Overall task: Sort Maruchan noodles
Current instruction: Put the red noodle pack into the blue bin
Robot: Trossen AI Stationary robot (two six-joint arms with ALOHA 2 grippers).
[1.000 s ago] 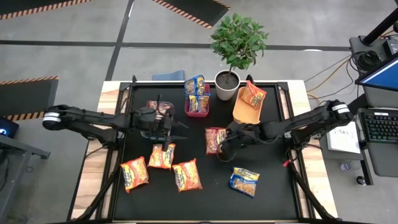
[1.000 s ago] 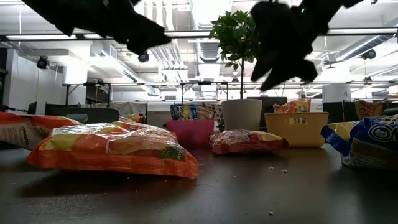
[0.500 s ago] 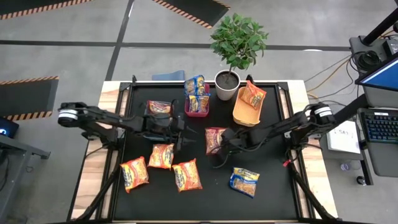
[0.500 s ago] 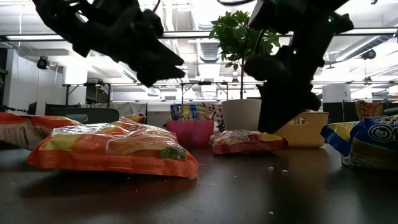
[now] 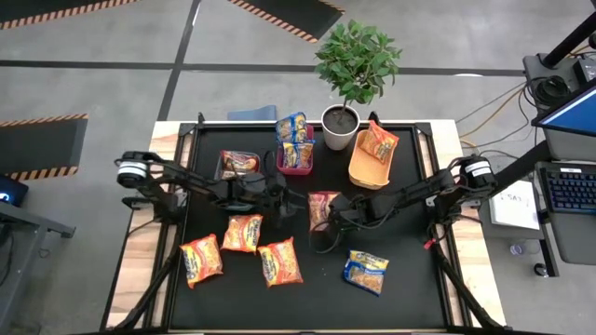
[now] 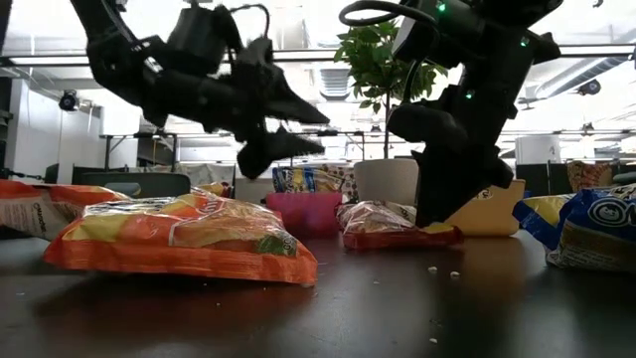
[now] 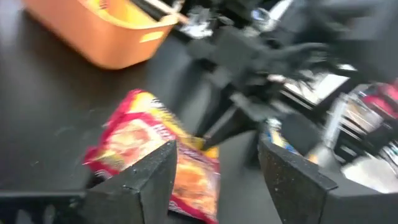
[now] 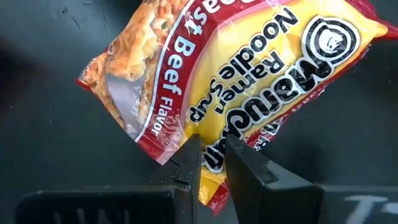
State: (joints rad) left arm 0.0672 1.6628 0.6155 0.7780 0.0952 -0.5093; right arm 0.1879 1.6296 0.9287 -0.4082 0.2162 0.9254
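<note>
A red-maroon Maruchan packet [image 5: 322, 203] lies mid-table, also seen in the right wrist view [image 8: 205, 81]. My right gripper [image 5: 323, 226] stands over its near end, shut on it. My left gripper [image 5: 289, 197] hovers open just left of this packet, above the table [image 6: 298, 129]; the packet shows between its fingers in the left wrist view [image 7: 155, 149]. Three orange packets [image 5: 242, 233] lie flat at the near left, and a blue one [image 5: 366, 270] at the near right. My right gripper pinches the red-maroon packet's near edge [image 8: 210, 146] between its two fingers. The fingers [image 8: 188, 163] come from above, slanting in from the table's right. The packet [image 6: 388, 224] lies on the table in the hold.
A dark bin [image 5: 222, 167] at the far left holds a red packet. A pink bin [image 5: 296, 169] holds blue packets, and an orange bin [image 5: 363, 169] holds an orange one. A potted plant [image 5: 340, 126] stands between them at the far edge. Crumbs [image 6: 442, 270] dot the mat.
My left gripper has moved from over the dark bin toward the table's right, nearing the red-maroon packet, and has sunk lower. My right gripper has come down onto that packet's near end.
</note>
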